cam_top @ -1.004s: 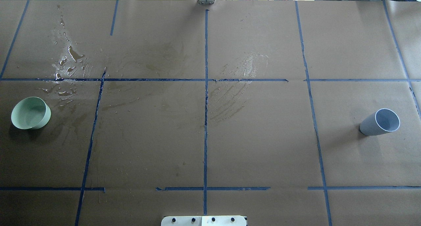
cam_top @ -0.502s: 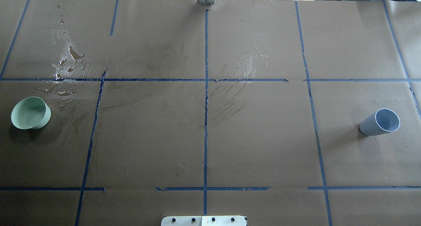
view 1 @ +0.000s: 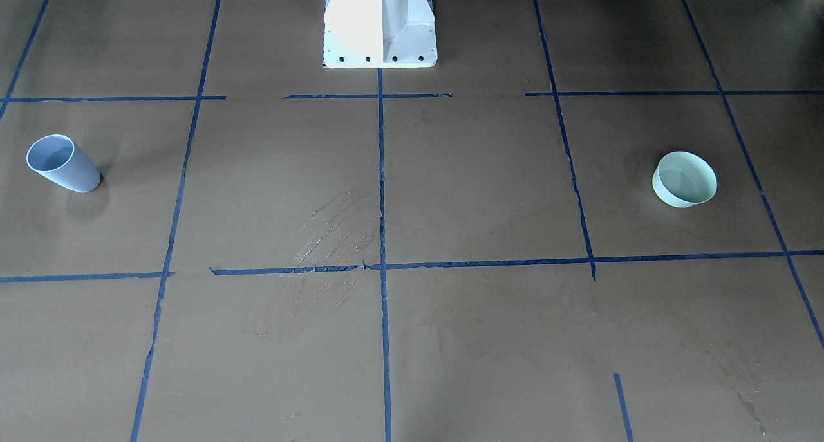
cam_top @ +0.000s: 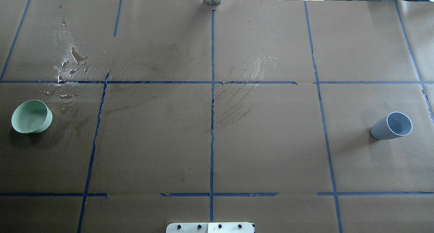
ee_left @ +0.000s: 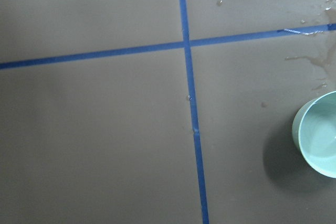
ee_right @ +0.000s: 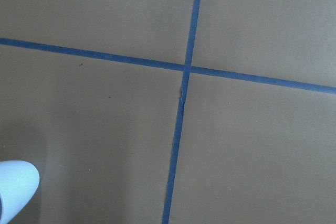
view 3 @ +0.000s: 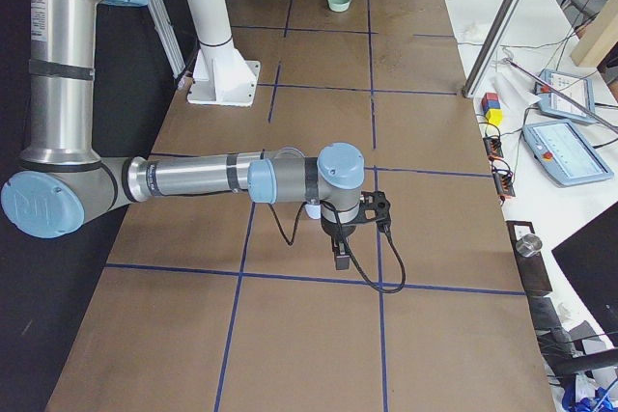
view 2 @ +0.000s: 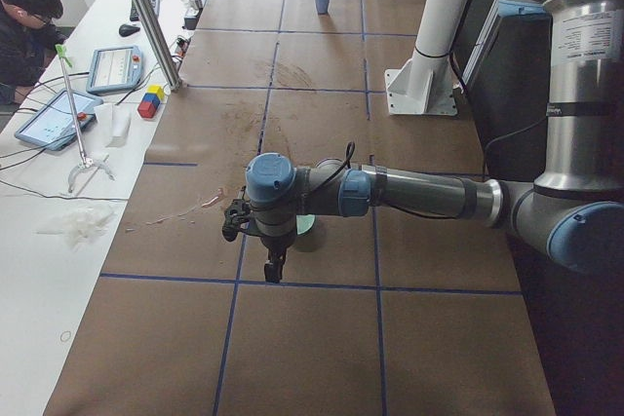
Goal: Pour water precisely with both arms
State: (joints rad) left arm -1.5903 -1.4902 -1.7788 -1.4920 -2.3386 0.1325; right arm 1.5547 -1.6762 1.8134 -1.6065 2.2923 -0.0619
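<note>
Both stretched level: left arm, right arm (grippers point down; opening: cannot tell)

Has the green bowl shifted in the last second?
No. The green bowl sits just as far left of the slanted blue tape line as before.

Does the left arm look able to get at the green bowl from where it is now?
Probably yes. The left arm hangs close beside the green bowl, which stands upright and alone on the brown paper; nothing shows between them. Whether its fingers are open cannot be told.
</note>
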